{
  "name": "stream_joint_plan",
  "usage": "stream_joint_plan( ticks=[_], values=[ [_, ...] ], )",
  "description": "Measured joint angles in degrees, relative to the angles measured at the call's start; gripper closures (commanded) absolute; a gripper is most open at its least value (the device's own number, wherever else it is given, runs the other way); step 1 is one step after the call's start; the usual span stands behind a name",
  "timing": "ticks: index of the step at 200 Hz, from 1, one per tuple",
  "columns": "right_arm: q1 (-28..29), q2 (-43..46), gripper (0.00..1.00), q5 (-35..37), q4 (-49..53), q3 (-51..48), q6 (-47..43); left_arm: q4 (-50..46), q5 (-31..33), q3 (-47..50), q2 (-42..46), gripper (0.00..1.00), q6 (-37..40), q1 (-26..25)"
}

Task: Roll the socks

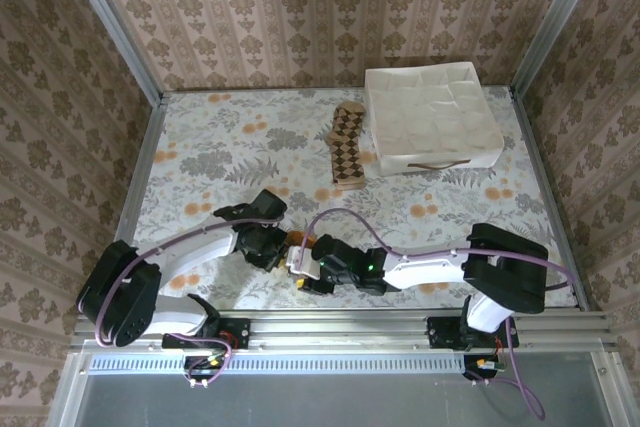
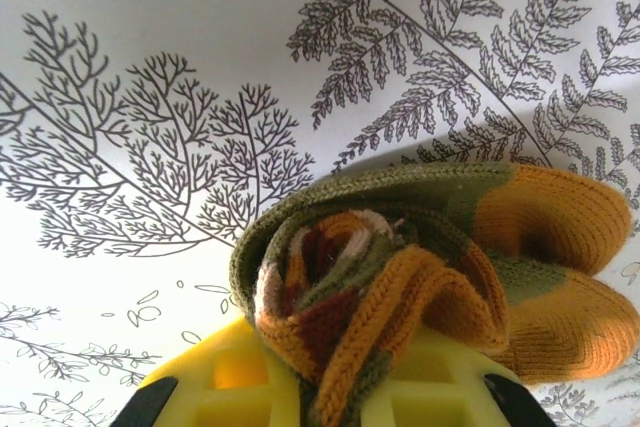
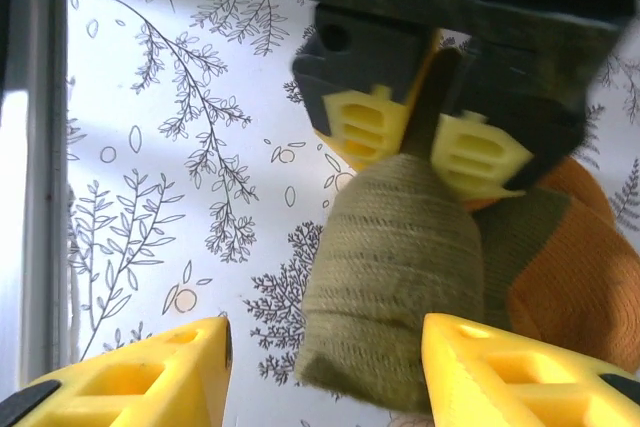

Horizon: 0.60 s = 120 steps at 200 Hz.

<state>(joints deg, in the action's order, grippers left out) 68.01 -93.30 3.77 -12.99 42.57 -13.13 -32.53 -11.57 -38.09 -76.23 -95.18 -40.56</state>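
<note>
Near the front edge of the table (image 1: 200, 147), the left gripper (image 2: 320, 389) is clamped on the partly rolled green socks (image 2: 400, 267). The right gripper (image 3: 325, 387) faces it, spread wide either side of the roll's free end. The roll's axis stands roughly upright, across the line between the grippers, and the right one is nearer that end. Farther back, well apart, the argyle sock (image 1: 347, 147) lies flat just beside a white box (image 1: 430, 117). More than two socks, one box

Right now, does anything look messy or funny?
Only the striped socks, pinched in the left end effector near the front edge: their roll is loose, orange ends sticking out. The argyle sock lies unrolled beside the white box.
</note>
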Motion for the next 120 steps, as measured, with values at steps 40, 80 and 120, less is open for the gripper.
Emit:
stream_joint_plan(
  ticks=[40,80,120],
  values=[
    [1.2,-4.4,0.48,7.5,0.5,3.8,-4.2,-0.8,-0.2,-0.9,-0.9,1.00,0.0,0.1],
    [1.4,-8.1,0.58,10.4,1.5,7.0,-5.9,-0.7,-0.2,-0.8,-0.9,1.00,0.1,0.3],
    [1.4,-10.2,0.98,11.5,2.1,9.6,-4.3,-1.4,1.3,0.0,1.2,0.64,1.4,2.6]
  ],
)
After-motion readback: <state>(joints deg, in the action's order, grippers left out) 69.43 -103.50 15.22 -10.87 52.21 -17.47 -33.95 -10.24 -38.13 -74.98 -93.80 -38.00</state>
